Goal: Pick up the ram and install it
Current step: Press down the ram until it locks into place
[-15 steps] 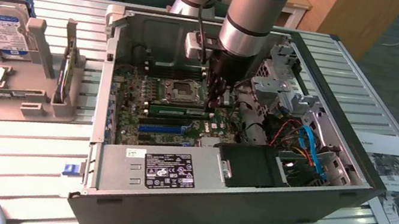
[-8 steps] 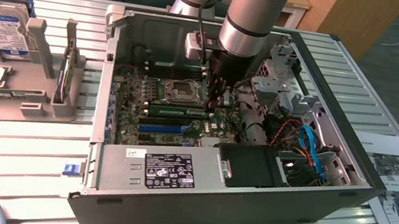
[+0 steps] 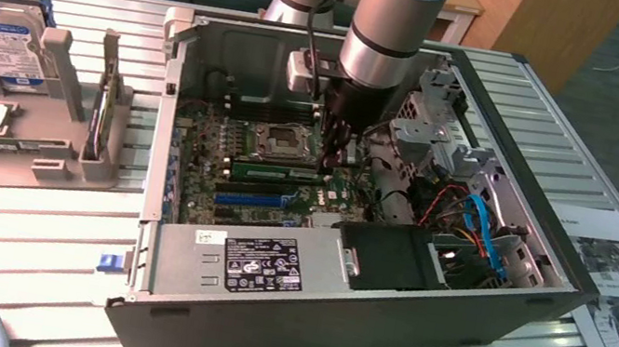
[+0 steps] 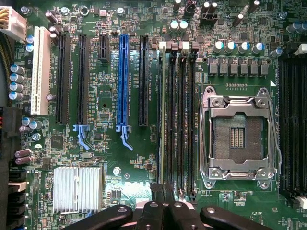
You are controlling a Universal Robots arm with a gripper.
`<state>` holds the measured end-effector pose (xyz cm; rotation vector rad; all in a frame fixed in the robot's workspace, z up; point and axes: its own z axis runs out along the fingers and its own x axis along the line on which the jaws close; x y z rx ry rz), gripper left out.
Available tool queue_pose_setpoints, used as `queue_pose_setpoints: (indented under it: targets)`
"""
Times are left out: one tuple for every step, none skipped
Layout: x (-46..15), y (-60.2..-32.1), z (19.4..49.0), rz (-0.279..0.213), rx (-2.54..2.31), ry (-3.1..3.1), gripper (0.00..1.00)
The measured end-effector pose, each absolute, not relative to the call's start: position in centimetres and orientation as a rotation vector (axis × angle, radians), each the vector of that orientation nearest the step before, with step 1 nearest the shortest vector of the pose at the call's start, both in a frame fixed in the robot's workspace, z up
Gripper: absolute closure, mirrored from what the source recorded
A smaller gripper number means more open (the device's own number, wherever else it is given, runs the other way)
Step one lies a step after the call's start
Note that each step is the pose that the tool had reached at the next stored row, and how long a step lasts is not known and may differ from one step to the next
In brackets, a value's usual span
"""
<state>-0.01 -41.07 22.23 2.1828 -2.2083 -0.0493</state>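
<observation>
A: Status? Where's the ram?

B: Already down in the computer case, lying in a slot just beside the CPU socket. Looks like the seating step. Gripper is clenched, fingertips at one end of the stick, apparently pressing rather than grasping.

A: Requirement from here?

B: My read: even downward force, stick square in the slot.

A: Parts stand?

B: Beside the case. Hard drive upright in it.
</observation>
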Motion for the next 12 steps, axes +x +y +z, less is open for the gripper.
queue_pose_setpoints:
  targets:
    - [0.0, -41.1, 22.3, -0.051, 2.183, -2.209, 0.9]
    - [0.0, -41.1, 22.4, -0.051, 2.183, -2.209, 0.9]
    - [0.0, -41.1, 22.6, -0.05, 2.182, -2.208, 0.9]
    - [0.0, -41.1, 22.8, -0.051, 2.182, -2.208, 0.9]
    - [0.0, -41.1, 23.0, -0.051, 2.182, -2.207, 0.9]
    - [0.0, -41.1, 23.1, -0.052, 2.182, -2.207, 0.9]
    - [0.0, -41.1, 23.3, -0.053, 2.181, -2.207, 0.9]
    - [0.0, -41.1, 23.4, -0.053, 2.181, -2.206, 0.9]
    - [0.0, -41.1, 23.5, -0.053, 2.181, -2.206, 0.9]
    - [0.0, -41.1, 23.6, -0.054, 2.181, -2.206, 0.9]
    - [0.0, -41.1, 23.6, -0.054, 2.181, -2.206, 0.9]
    - [0.0, -41.1, 23.7, -0.054, 2.18, -2.206, 0.9]
